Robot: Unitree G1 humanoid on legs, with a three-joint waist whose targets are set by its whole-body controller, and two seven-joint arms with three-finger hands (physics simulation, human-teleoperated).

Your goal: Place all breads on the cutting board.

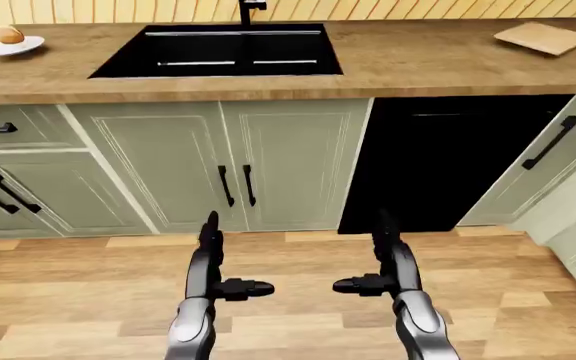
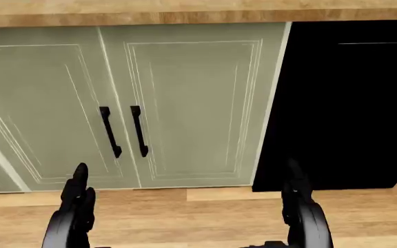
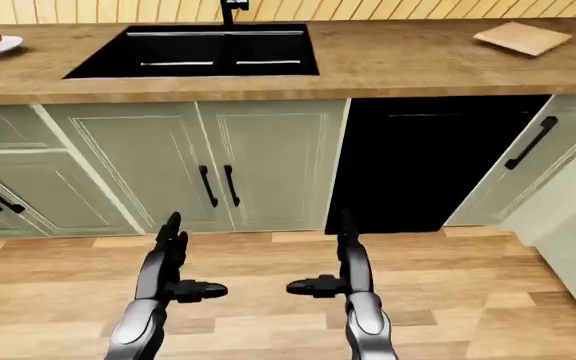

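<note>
In the left-eye view, a sink [image 1: 218, 51] is set into the desk [image 1: 408, 64], with a bread [image 1: 9, 34] on a plate [image 1: 12, 47] at far left, a cutting board [image 1: 543, 37] at far right, and cabinet doors [image 1: 223, 161] below.

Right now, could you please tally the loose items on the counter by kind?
Bread roll: 1, resting on the plate
White plate: 1, left of the sink
Wooden cutting board: 1, at the right
Total: 3
</note>
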